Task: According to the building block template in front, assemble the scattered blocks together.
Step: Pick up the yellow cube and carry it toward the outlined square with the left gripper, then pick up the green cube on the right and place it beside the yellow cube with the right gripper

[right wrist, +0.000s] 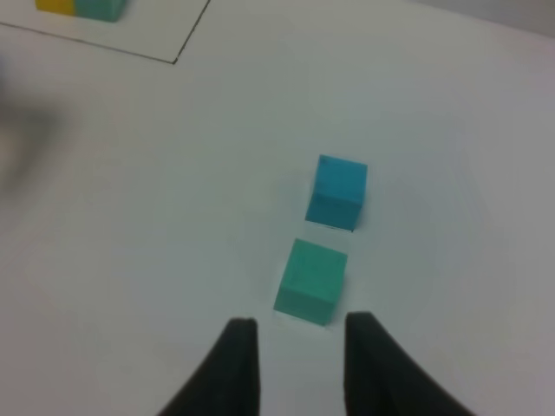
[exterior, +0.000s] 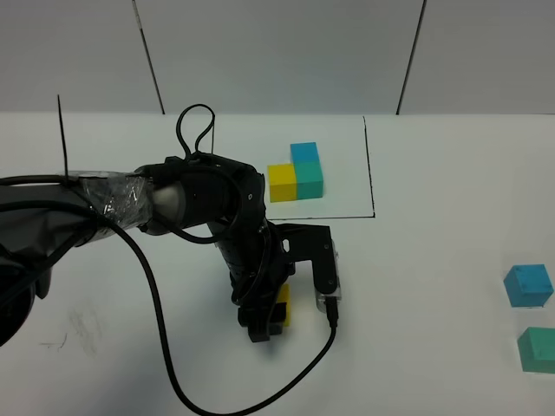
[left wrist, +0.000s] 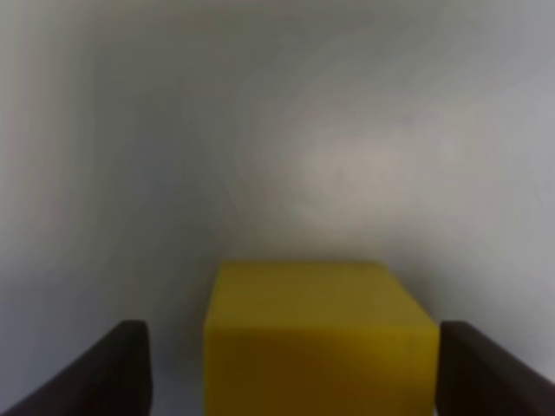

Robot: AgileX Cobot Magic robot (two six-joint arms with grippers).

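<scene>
The template [exterior: 297, 173], yellow and teal cubes with a blue one behind the teal one, stands inside the black drawn frame at the back; its lower edge [right wrist: 82, 7] shows in the right wrist view. My left gripper [exterior: 270, 319] [left wrist: 292, 328] is open around the loose yellow cube [exterior: 283, 305] [left wrist: 319, 338] on the table, with a gap at the left finger only. The loose blue cube [exterior: 528, 286] [right wrist: 338, 191] and teal cube [exterior: 538, 349] [right wrist: 310, 282] lie at the right edge. My right gripper [right wrist: 301, 322] hovers just short of the teal cube, fingers drawn in, holding nothing.
The left arm and its black cable [exterior: 165, 347] stretch across the left and middle of the white table [exterior: 416, 286]. A thin black wire sticks up from the left arm at the far left. The right arm is out of the exterior high view.
</scene>
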